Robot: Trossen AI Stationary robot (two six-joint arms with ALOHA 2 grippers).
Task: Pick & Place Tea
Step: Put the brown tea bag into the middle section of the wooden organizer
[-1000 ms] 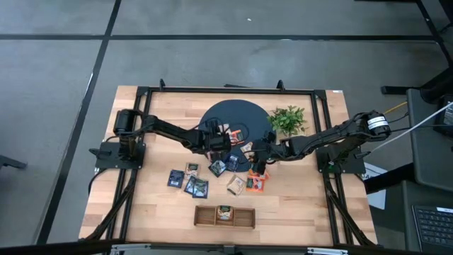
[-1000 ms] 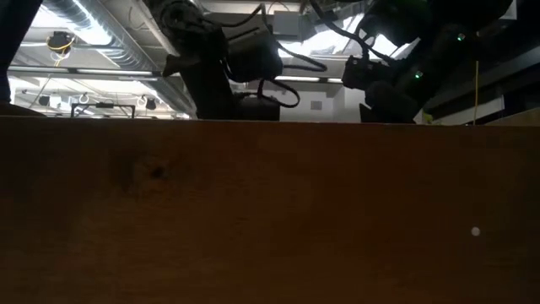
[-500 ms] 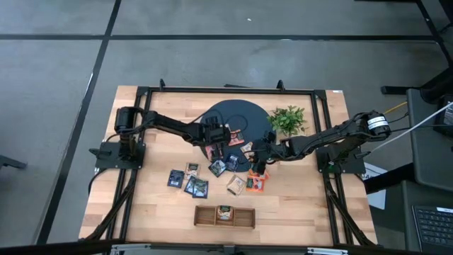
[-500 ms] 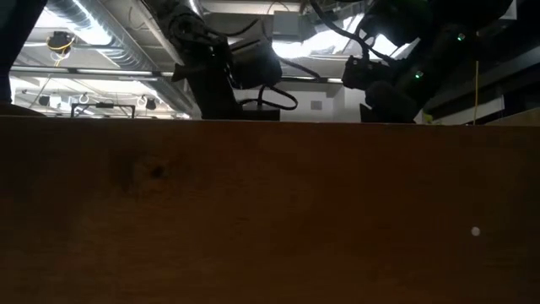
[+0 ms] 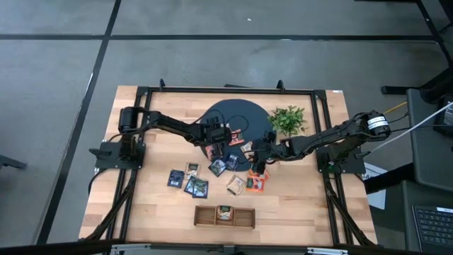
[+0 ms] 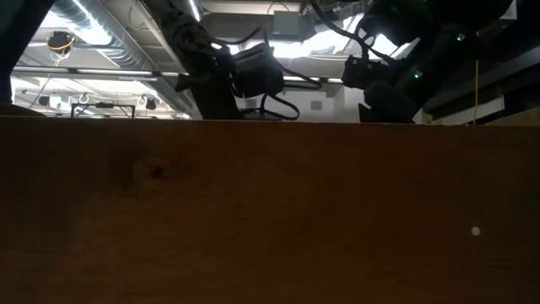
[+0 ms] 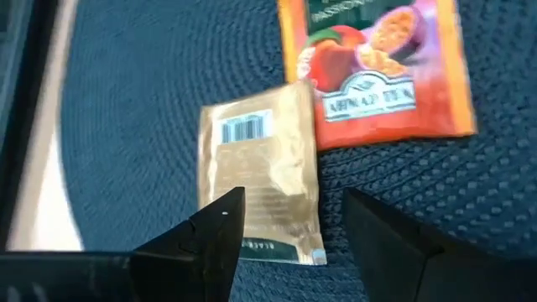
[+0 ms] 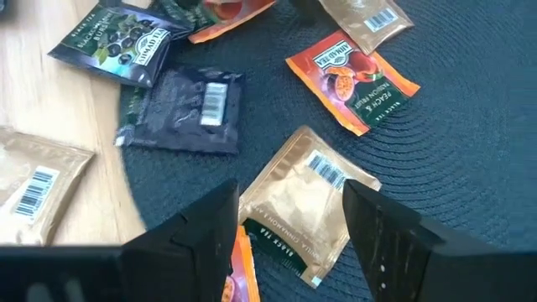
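With jaws spread wide, left gripper hovers right over a beige sachet at frame centre on the dark mat, long axis running straight between the fingertips; right gripper, equally spread, hangs over another beige sachet.

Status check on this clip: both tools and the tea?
Left tool open over a beige sachet on the dark mat. Right tool open over another. Nothing held, nothing blocking.
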